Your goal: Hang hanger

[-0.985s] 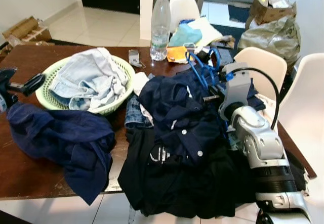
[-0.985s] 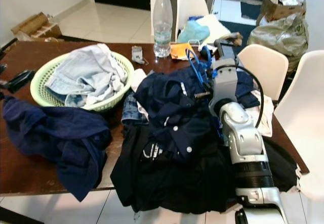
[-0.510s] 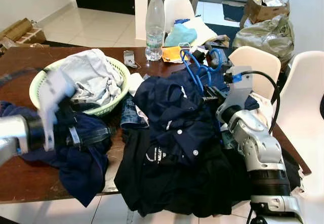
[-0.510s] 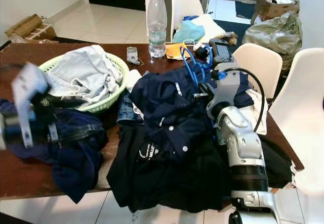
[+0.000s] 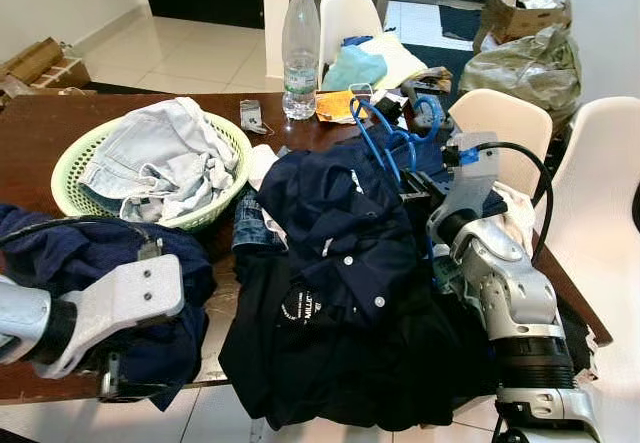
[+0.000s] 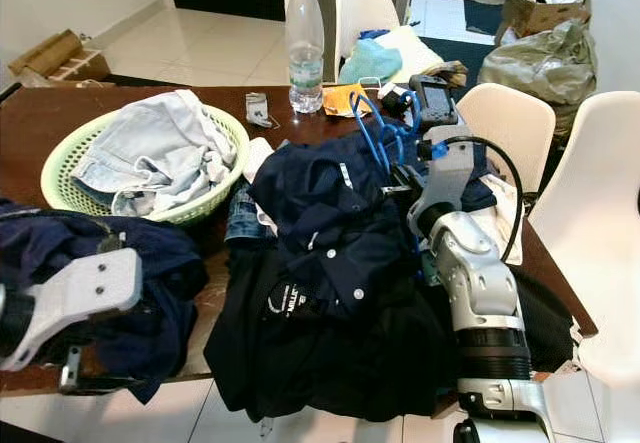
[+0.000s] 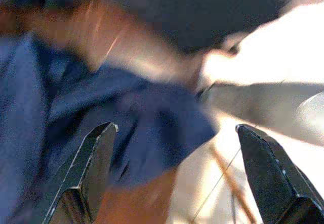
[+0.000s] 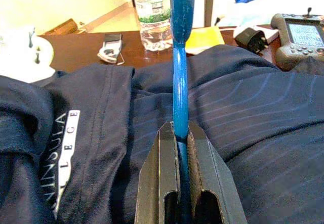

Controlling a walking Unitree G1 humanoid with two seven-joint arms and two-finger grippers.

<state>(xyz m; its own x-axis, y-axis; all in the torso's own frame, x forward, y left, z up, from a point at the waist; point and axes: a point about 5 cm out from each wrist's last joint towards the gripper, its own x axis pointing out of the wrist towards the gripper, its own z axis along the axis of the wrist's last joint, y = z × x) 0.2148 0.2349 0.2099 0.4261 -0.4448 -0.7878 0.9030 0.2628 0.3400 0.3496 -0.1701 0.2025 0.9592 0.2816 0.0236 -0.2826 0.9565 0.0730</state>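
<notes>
A dark brown wooden surface [image 5: 60, 123] stands on a pale tiled floor [image 5: 200, 58], with white chairs [image 5: 615, 193] along its right and far edges. A heap of dark clothes [image 5: 345, 323] covers the middle and hangs over the near edge; a navy shirt [image 5: 340, 213] lies on top. Toward the left edge sits a light green laundry basket [image 5: 70, 183] full of pale denim. A dark blue garment [image 5: 90, 253] lies at the near left corner, and the left hand [image 7: 174, 178] is over it with its fingers wide apart; that wrist view is blurred, so details are hard to make out. A water bottle [image 5: 299, 48] stands near the far edge. The right hand [image 8: 183, 183] grips the blue hanger [image 8: 181, 72] tightly above the navy shirt, near the right edge. The hanger's hook is cut off in the wrist view.
</notes>
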